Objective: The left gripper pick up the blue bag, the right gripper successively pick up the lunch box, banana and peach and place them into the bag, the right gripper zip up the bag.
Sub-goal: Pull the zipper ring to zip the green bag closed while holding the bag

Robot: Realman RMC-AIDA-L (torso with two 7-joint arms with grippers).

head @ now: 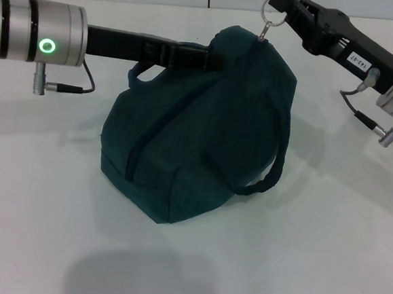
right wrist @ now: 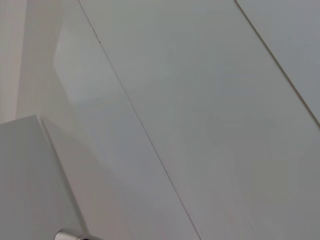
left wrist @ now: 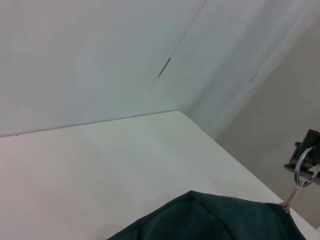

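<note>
the blue bag [head: 197, 133] sits on the table [head: 324, 252], left gripper [head: 214, 56] closing on its top, right gripper [head: 279, 10] pinching the zipper ring [head: 271, 15]; a slanted pull could slip the ring free.

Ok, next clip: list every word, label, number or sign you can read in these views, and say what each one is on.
"143-07", roughly: a white sticker on the right end effector, printed at a slant and small, so the digits are uncertain.
Green ring light on the left arm's wrist: a sign only, no text.
Bag: no label or brand visible.
Left and right wrist views: no text.
</note>
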